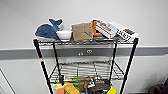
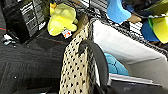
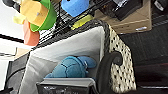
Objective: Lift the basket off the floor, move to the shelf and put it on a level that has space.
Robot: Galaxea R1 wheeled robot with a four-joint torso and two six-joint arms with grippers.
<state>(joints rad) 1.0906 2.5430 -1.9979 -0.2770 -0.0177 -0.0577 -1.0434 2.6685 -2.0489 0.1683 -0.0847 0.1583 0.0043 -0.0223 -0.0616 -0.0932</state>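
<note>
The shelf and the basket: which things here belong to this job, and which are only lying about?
Belong to the job:
the basket, woven, pale lining, dark handle loops
the shelf
the level, middle wire tier, bare
the floor, dark carpet

Lying about:
blue whale toy
white bowl
brown box
yellow plush
blue plush inside the basket

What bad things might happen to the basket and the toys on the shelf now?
1. The basket has a blue plush toy lying loose inside; if the basket tips, the toy might tumble out.
2. The basket is close under the wire shelf, so its rim might catch on the wire grid.
3. The top tier is crowded with a blue whale plush, a white bowl and a brown box; a bump might shake something off.
</note>
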